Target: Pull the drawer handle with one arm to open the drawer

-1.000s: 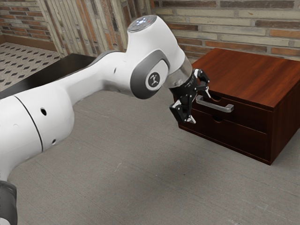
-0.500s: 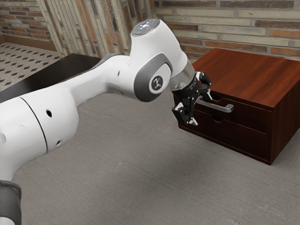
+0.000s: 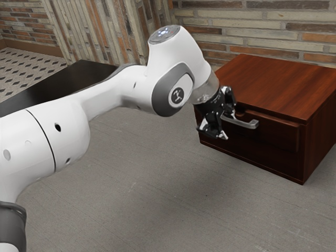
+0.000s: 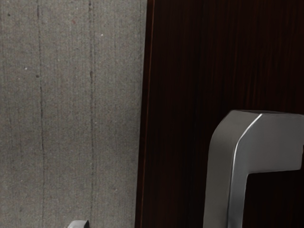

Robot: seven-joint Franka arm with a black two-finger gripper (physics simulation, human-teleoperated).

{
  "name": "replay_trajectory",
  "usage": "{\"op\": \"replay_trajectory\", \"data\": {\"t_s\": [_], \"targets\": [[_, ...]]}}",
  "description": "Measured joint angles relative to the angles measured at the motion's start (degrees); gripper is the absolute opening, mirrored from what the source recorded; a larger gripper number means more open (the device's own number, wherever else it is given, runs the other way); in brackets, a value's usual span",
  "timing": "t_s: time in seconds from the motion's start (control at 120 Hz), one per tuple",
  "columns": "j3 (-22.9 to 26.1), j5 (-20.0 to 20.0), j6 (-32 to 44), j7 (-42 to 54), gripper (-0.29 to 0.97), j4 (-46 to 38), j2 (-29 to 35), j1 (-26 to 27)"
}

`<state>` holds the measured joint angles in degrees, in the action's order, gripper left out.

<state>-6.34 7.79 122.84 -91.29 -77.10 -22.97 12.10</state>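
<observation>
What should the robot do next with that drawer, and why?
Probably pull the handle straight out from the cabinet. The gripper sits at one end of the handle, and the top drawer stands out only slightly, so it is barely open.

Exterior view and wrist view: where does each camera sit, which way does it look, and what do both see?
Exterior view: beside the arm, facing across the grey table toward the brick wall; the white arm reaches in from that view's left, its black gripper at the metal handle of the wooden cabinet.
Wrist view: on the arm's hand, looking closely at the drawer front and the handle's bent end.
Shared: handle, dark wood, grey table.
</observation>
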Motion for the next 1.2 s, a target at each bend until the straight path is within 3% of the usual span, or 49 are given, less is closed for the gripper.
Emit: {"op": "replay_trajectory", "data": {"t_s": [0.125,0.283,0.617,0.7,0.933,1.125,1.2], "targets": [[-0.1,0.6,0.0,0.0,0.07,-2.6,1.7,0.3],[-0.3,0.7,0.0,0.0,-0.04,-9.3,7.4,0.7],[1.0,0.8,0.0,-0.1,-0.08,-27.1,23.1,-1.5],[-0.7,0.8,0.0,-0.1,-0.1,-31.1,27.1,0.0],[-1.0,0.5,0.0,-0.2,-0.11,-38.7,35.2,-0.4],[-0.1,-1.0,-0.1,-0.1,0.32,-36.0,35.7,-4.8],[0.8,-2.5,-3.5,-0.1,0.43,-28.3,35.1,-4.9]]}}
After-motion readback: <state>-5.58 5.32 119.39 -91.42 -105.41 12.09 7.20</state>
